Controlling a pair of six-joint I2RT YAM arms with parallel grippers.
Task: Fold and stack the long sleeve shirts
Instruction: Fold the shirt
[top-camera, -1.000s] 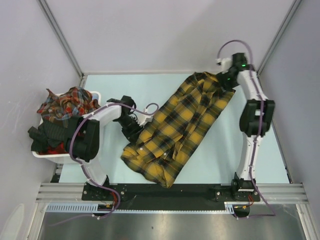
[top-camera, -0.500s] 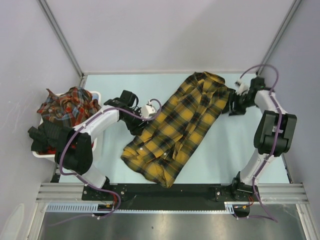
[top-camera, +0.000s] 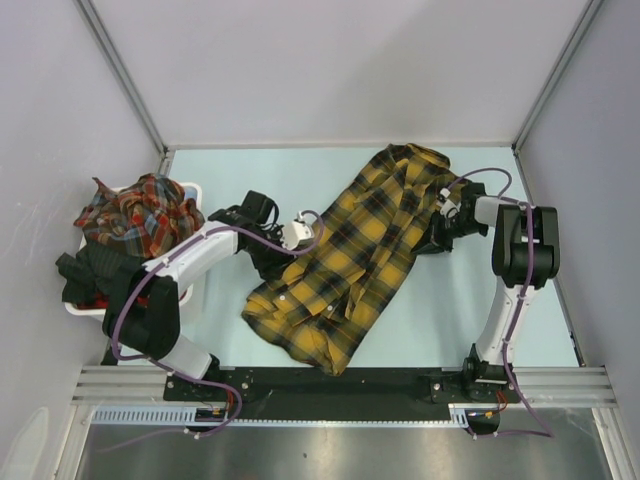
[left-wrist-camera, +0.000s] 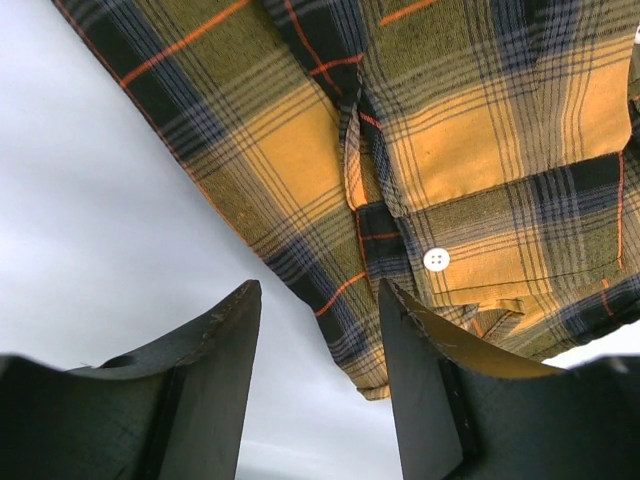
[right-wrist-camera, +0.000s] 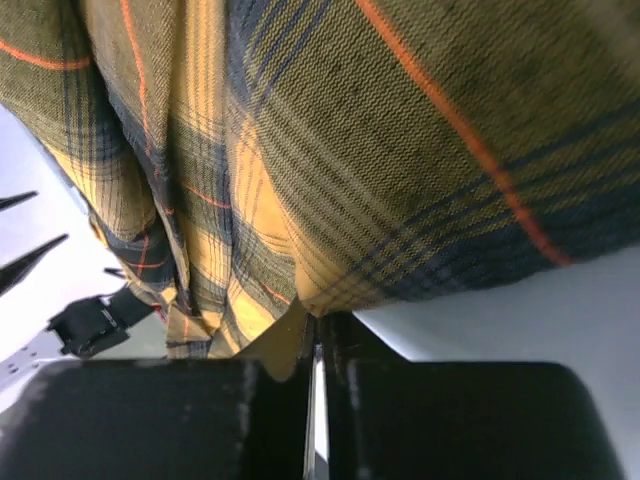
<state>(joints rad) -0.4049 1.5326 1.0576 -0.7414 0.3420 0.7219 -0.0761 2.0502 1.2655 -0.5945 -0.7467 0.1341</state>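
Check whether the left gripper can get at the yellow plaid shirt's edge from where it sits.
Probably yes. The left gripper is open, and the edge of the yellow plaid shirt lies right beneath its fingertips. Nothing visible blocks the approach.

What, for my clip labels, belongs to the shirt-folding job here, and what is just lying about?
Job: yellow shirt, red plaid shirts, left gripper, right gripper.
Lying about: white bin, dark clothes in it, table.
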